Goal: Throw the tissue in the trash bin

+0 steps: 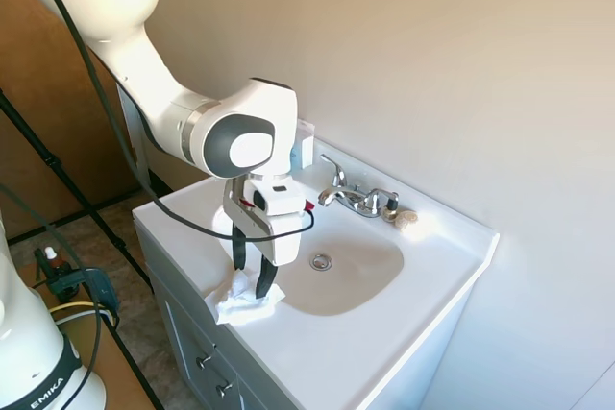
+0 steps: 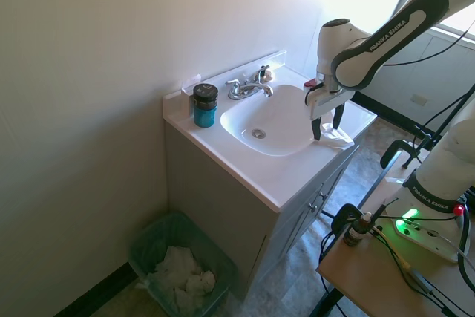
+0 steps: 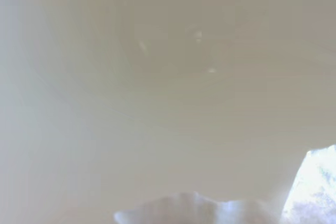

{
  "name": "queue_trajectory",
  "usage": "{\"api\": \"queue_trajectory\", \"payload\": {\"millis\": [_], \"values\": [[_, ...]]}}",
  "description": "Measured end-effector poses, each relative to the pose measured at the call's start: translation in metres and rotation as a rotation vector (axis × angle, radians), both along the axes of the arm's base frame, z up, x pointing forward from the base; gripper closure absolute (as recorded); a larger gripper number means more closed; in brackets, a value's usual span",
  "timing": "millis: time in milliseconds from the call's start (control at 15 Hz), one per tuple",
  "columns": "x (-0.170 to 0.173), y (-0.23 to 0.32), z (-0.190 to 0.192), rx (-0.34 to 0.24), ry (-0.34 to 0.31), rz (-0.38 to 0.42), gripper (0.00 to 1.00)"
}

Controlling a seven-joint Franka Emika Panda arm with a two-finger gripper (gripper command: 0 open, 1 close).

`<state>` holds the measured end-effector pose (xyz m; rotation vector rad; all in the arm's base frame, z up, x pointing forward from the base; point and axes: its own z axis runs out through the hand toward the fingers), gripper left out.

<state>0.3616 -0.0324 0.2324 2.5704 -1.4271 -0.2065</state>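
The tissue (image 1: 240, 304) is a crumpled white wad lying on the front rim of the white sink (image 1: 384, 333), near the middle of the front edge. My gripper (image 1: 252, 274) points down right over it, open, its two black fingers apart with their tips at the tissue's top. From the other side, the gripper (image 2: 326, 125) hangs above the tissue (image 2: 336, 138) at the vanity's edge. The wrist view is blurred, showing the pale basin and the tissue (image 3: 194, 211). The trash bin (image 2: 145, 237), green-lined and holding white paper, stands on the floor beside the vanity by the wall.
A chrome faucet (image 1: 356, 199) stands at the back of the basin, with a small tan speckled lump (image 1: 405, 219) beside it. A teal jar with a black lid (image 2: 205, 105) sits on the back corner above the bin. The wall runs close behind the sink.
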Motion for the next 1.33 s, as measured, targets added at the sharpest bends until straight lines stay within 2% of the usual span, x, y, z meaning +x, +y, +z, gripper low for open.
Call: {"api": "queue_trajectory", "payload": {"millis": [1000, 1333], "values": [[0.005, 0.006, -0.002, 0.037, -0.029, -0.001, 1.0], [0.013, 0.011, 0.005, 0.058, -0.065, -0.001, 1.0]]}}
